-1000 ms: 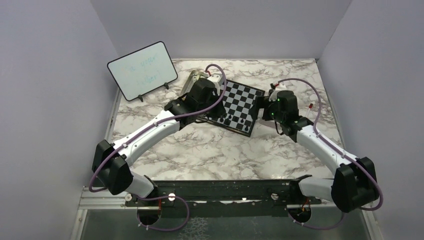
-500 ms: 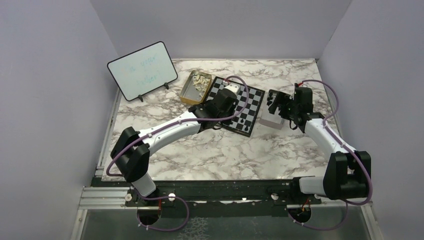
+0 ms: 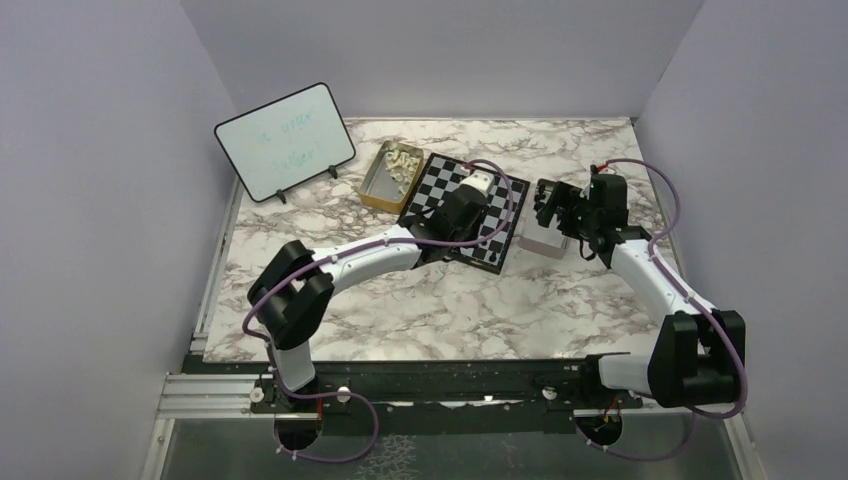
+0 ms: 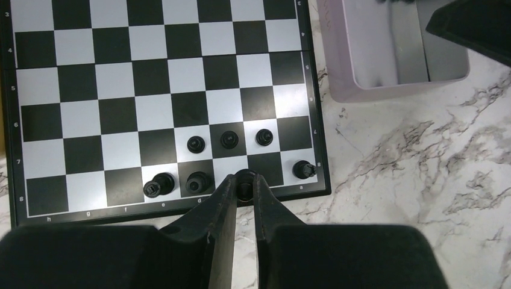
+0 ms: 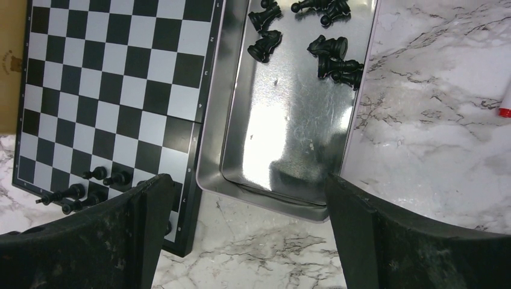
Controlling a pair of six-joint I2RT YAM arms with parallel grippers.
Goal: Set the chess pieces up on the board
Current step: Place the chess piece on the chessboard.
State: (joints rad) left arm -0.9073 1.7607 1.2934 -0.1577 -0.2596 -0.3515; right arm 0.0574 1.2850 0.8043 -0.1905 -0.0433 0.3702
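Observation:
The board (image 4: 120, 90) lies flat and also shows in the top view (image 3: 432, 180) and the right wrist view (image 5: 108, 78). Three black pawns (image 4: 229, 139) stand in its second row from the near edge, and three black pieces (image 4: 158, 185) stand in its near row. My left gripper (image 4: 244, 180) is shut on a black piece (image 4: 244, 178) over the near row, between those pieces. My right gripper (image 5: 247, 241) is wide open and empty above the near end of a silver tin (image 5: 289, 120) holding several black pieces (image 5: 328, 54).
A gold tin (image 3: 378, 185) with cream-white pieces (image 3: 403, 160) sits at the board's far left. A white dry-erase board (image 3: 285, 140) stands at the back left. The silver tin (image 3: 540, 240) stands just off the board's right side. A red-capped marker (image 5: 505, 102) lies to its right.
My left arm has swung right from the gold tin side to the board's near right part. My right arm drew back from the board to the silver tin, then stayed still.

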